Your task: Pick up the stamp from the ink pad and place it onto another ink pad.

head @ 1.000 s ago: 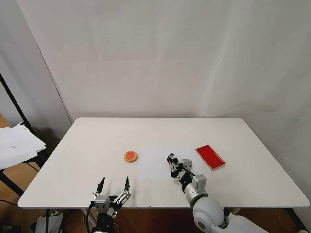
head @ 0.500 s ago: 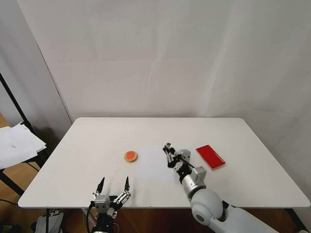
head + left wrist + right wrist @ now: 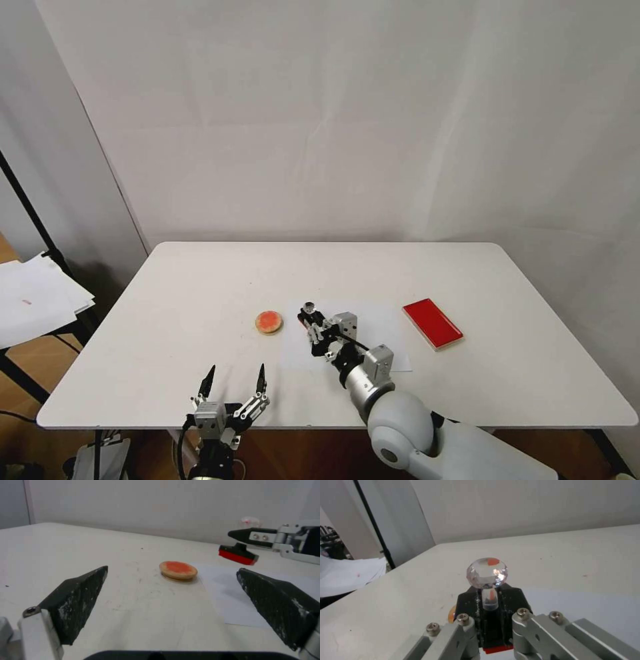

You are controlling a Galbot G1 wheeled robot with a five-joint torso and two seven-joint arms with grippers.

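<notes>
My right gripper (image 3: 313,325) is shut on the stamp (image 3: 309,309), gripping its black base with the clear ball knob (image 3: 487,573) standing up. In the left wrist view the stamp (image 3: 238,554) hangs above the table and shows a red underside. It is just right of the round tan-rimmed ink pad (image 3: 269,322) (image 3: 178,570), apart from it. The flat red rectangular ink pad (image 3: 432,323) lies bare at the right. My left gripper (image 3: 233,381) waits open at the table's front edge, pointing toward the round pad.
A white paper sheet (image 3: 299,348) lies on the white table (image 3: 200,280) under my right arm. Loose papers (image 3: 33,300) sit on a black stand off the table's left side. A white wall backs the table.
My right arm has carried the stamp leftward, away from the red rectangular pad and close to the round pad. The left arm has not moved.
</notes>
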